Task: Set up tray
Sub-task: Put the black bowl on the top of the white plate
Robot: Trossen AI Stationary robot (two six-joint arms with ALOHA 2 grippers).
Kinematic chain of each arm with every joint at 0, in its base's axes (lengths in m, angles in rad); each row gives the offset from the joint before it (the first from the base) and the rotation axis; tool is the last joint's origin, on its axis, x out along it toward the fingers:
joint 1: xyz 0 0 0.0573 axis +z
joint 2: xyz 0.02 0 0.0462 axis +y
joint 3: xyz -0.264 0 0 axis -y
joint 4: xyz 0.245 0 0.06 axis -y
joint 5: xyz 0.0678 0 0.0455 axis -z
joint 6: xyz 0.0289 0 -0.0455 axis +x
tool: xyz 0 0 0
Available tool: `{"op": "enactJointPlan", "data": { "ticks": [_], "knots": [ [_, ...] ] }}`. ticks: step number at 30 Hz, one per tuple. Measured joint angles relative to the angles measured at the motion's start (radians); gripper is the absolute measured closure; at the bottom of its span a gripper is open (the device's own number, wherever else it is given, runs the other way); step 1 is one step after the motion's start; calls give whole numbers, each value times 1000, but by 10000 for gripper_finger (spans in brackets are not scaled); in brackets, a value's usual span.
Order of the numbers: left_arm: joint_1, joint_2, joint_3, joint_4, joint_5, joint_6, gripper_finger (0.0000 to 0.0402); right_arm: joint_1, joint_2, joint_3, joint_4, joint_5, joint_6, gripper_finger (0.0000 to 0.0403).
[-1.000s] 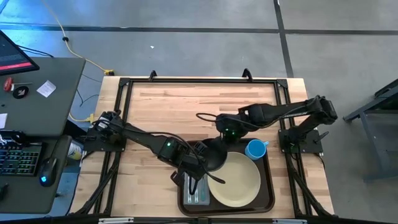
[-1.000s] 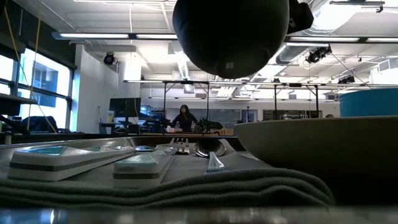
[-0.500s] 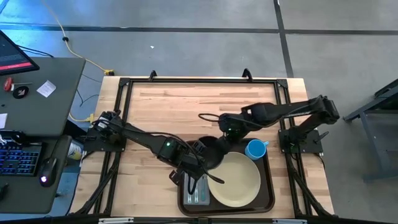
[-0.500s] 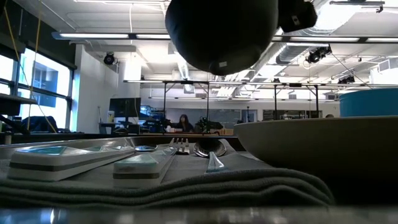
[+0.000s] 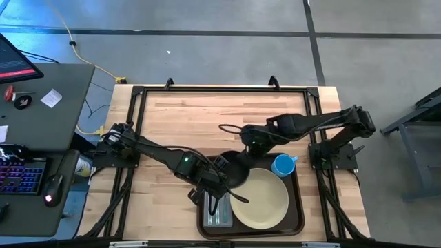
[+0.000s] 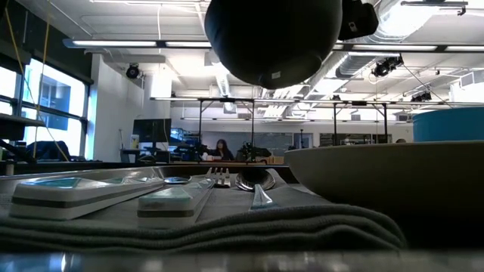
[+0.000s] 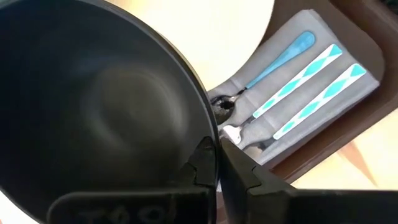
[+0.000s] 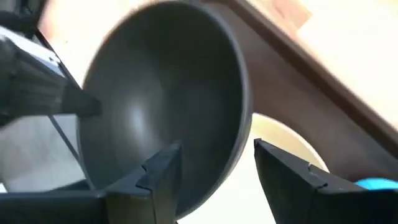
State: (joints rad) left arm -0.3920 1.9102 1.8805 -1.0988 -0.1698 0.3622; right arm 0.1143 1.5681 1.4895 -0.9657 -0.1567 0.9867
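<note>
A dark round bowl (image 5: 238,169) hangs in the air over the far left part of the dark brown tray (image 5: 298,220). My left gripper (image 7: 216,149) is shut on the bowl's rim. My right gripper (image 8: 214,155) is open at the bowl's far side. One of its fingers is inside the rim (image 8: 245,118) and the other outside, with a gap on both sides. On the tray lie a cream plate (image 5: 262,201), a blue cup (image 5: 282,165) and a grey napkin (image 5: 210,219) bearing cutlery (image 7: 298,81). My left gripper pinches the bowl's rim (image 7: 209,127) at its near left side, one finger inside the bowl and one outside. The fingers slant down from the table's left. The bowl is lifted clear of the tray and the plate (image 6: 272,38).
Bare wooden table top (image 5: 200,117) lies beyond and to the left of the tray. A black frame (image 5: 138,110) runs round the table's edges. A desk with a keyboard (image 5: 21,176) stands off to the left.
The bowl has shifted slightly toward the table's left while staying clear above the tray, still in my left gripper.
</note>
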Motion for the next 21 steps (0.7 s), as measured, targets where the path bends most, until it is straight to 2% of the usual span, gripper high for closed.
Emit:
{"op": "enactJointPlan", "data": {
  "ticks": [3, 8, 12, 17, 19, 21],
  "knots": [
    [0, 0, 0, 0, -21, 0, 359, 0, 24, 0, -16, -25, -2, 216],
    [0, 0, 0, 0, -26, -9, 367, 0, 43, 0, -46, 18, -31, 242],
    [0, 0, 0, 1, -28, -27, 361, 0, 38, 0, -42, 57, -41, 291],
    [0, 0, 2, 19, -33, -31, 342, -2, 37, 0, -48, 76, -62, 382],
    [-1, 0, 3, 17, -70, -49, 336, -4, 37, 0, -52, 93, -66, 392],
    [-1, 0, 2, 10, -114, -84, 330, -3, 37, 0, -68, 96, -66, 385]
  ]
}}
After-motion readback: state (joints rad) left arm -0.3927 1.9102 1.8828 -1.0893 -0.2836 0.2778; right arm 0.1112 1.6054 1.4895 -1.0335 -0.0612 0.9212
